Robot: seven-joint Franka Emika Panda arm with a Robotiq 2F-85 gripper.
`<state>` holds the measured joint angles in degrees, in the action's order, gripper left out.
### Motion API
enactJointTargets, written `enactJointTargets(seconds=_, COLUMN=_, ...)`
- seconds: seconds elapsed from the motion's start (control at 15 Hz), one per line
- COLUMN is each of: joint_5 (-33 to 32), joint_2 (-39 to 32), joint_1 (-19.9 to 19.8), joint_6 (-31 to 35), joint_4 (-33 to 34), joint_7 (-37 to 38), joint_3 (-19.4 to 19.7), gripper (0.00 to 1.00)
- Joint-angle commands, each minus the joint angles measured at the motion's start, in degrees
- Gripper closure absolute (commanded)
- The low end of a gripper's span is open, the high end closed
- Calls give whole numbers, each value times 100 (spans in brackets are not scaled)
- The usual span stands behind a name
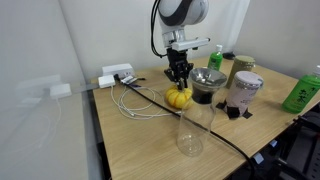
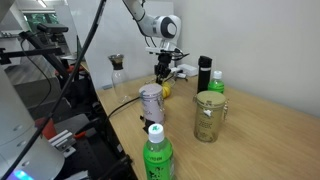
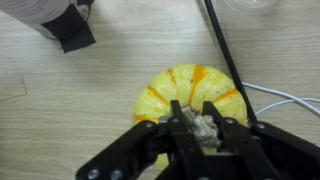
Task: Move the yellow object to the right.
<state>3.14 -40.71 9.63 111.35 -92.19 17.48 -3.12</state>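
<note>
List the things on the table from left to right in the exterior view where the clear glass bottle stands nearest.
white adapter → white power strip → yellow mini pumpkin → clear glass bottle → lidded pinkish-white canister → green bottle at the right edge

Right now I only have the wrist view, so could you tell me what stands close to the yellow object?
Observer: A pinkish-white canister stands close beside the yellow object.
Operator: Thank you. Is there anything else nearby?
Observer: A clear glass bottle stands upright, nearer the table's front edge in an exterior view.
Operator: And is the object off the table yet?
Observer: It appears to sit on the table, with the tool straight above it.
</note>
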Motion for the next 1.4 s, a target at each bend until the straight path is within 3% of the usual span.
enactJointTargets(seconds=0.0, joint_5=174, joint_2=44, joint_1=-28, joint_6=-77, joint_4=-8, joint_7=17, joint_3=-14, gripper=94)
enactJointTargets(seconds=0.87, joint_5=429, joint_2=127, joint_1=6, joint_6=-222, joint_4=11, joint_7=22, joint_3=-89, gripper=96)
enactJointTargets(seconds=1.33, joint_5=221, joint_2=410, joint_1=137, joint_6=-391, joint_4=87, joint_7=156, joint_3=-11, gripper=96)
